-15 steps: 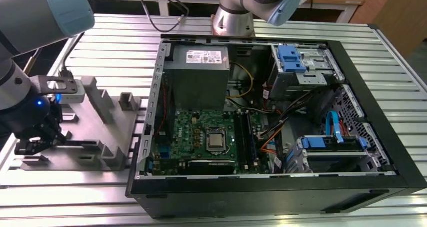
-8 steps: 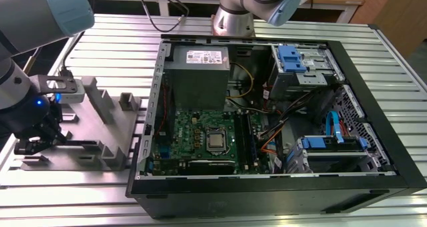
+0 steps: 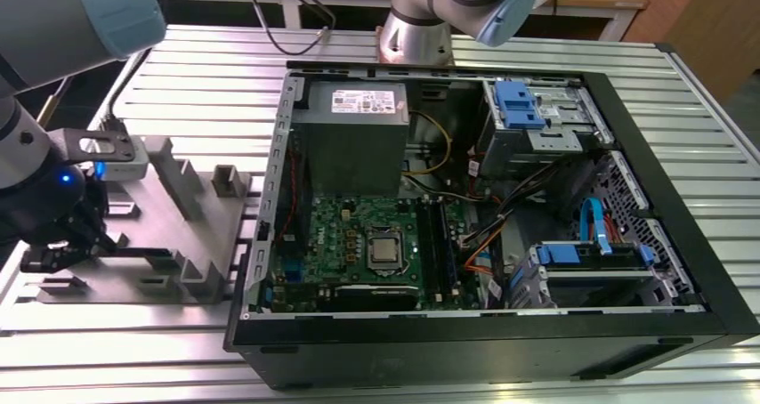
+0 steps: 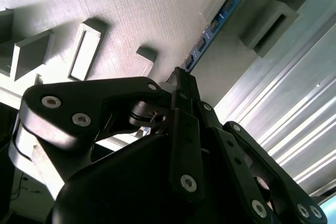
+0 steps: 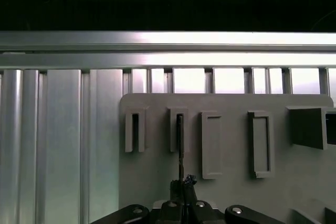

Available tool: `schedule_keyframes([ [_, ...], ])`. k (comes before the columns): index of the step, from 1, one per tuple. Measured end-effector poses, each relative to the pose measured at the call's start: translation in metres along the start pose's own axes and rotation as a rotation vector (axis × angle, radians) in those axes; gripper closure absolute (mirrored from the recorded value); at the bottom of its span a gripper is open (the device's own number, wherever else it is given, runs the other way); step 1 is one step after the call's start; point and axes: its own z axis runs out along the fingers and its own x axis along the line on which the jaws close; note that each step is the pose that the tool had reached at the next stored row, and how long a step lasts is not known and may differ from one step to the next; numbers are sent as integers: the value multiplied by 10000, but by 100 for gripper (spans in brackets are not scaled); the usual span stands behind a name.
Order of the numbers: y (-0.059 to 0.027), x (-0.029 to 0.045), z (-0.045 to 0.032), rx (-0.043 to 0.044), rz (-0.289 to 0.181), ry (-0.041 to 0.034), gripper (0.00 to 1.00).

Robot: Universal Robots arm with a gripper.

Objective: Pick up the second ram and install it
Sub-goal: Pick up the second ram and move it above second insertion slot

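The second ram (image 4: 212, 27) is a thin dark-blue stick standing on edge in a slotted block of the grey tray (image 4: 131, 14). In the first wrist view the second ram (image 5: 180, 150) runs as a narrow dark line from a slotted block to my gripper (image 5: 182, 184). My gripper (image 4: 181, 77) has its black fingers closed together on the near end of the stick. In the exterior view my gripper (image 3: 50, 254) hangs low over the exterior view's left end of the tray (image 3: 155, 208). The motherboard (image 3: 356, 244) with its black slots (image 3: 437, 244) lies inside the open computer case (image 3: 665, 244).
The tray carries several grey upright blocks (image 3: 228, 183) between my gripper and the case. The case wall (image 3: 276, 199) rises right beside the tray. Inside are a grey power supply (image 3: 351, 137), cables and blue drive brackets (image 3: 517, 106). Another arm's base (image 3: 416, 26) stands behind the case on the slatted metal table (image 3: 190, 75).
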Motion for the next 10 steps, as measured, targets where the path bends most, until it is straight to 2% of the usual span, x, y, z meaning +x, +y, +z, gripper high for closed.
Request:
schedule_keyframes([
  [10, 9, -11, -169, -1, 0, 0, 92],
])
